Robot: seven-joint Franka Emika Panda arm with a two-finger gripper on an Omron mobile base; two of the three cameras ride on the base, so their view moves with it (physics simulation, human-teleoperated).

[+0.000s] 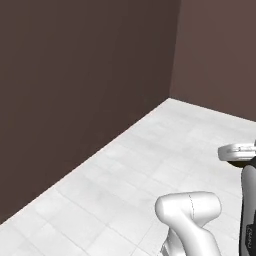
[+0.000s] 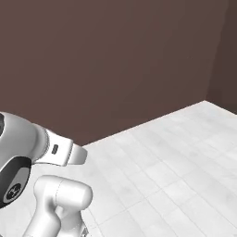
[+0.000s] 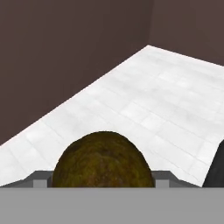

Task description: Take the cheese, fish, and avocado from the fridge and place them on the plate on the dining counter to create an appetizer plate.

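Observation:
In the hand view, the avocado (image 3: 103, 159), a dark brown-green rough ball, sits right at the bottom between my fingertips. My gripper (image 3: 103, 180) is shut on it. A grey finger (image 3: 40, 178) shows on its left side and the other on its right. The avocado is carried above a white tiled floor. Parts of my white arm (image 2: 51, 150) show in the base views. The cheese, fish, fridge, plate and dining counter are out of view.
A white tiled floor (image 1: 150, 160) stretches ahead. Plain brown walls (image 1: 75, 75) bound it on the left and at the back, and they meet in a corner (image 1: 172, 95) at the upper right of the left base view.

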